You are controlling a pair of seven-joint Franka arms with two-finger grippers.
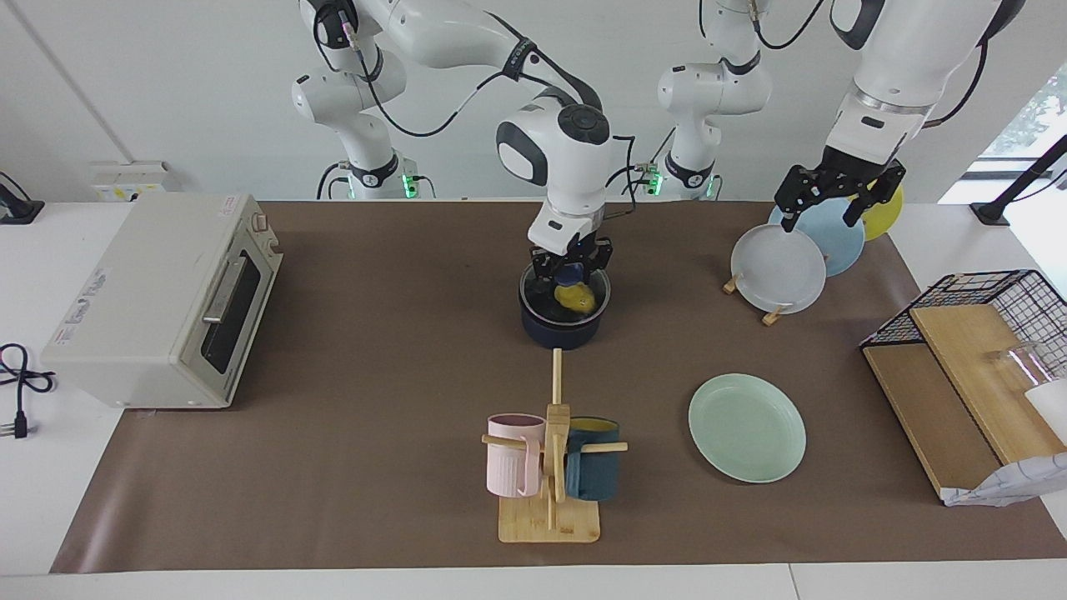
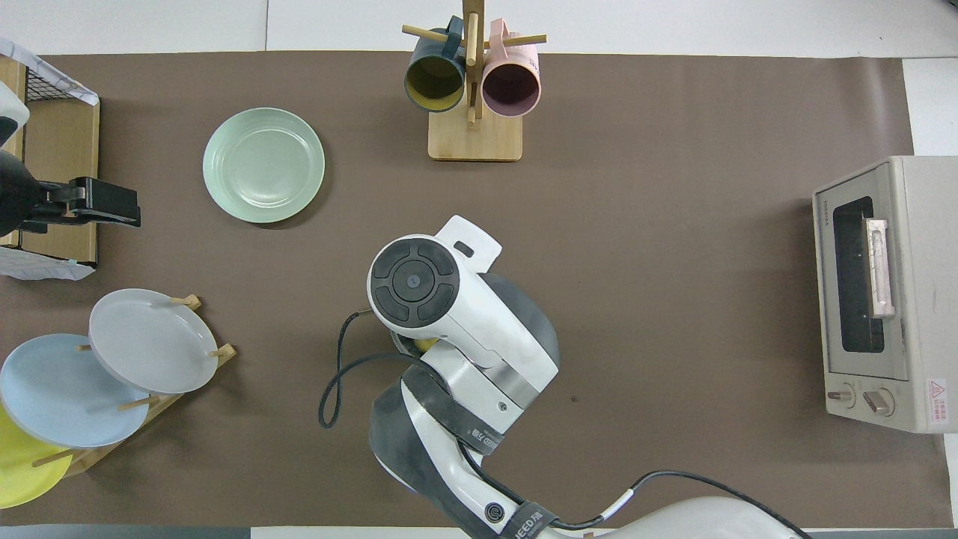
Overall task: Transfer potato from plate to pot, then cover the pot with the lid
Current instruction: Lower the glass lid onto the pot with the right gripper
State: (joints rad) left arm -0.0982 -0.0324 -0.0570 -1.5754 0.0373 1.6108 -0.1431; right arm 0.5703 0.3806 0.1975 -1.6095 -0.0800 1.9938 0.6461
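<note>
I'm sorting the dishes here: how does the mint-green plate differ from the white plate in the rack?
The mint-green plate lies flat on the brown mat, alone; the white plate stands tilted on edge in a wooden rack, overlapping a light blue plate. The green one lies farther from the robots, the white one nearer, below the left gripper. Both are round, empty and similar in size.

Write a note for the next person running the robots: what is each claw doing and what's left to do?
Right claw: shut on the lid by its blue knob, with the lid down on the pot.
Left claw: open, holding nothing, waiting over the plate rack.
Potato: in the pot, visible through the glass.
Plate: bare, toward the left arm's end of the table.
Done: potato moved; lid at the pot's rim.
Left: check the lid sits flat, open the right claw, lift away.
</note>
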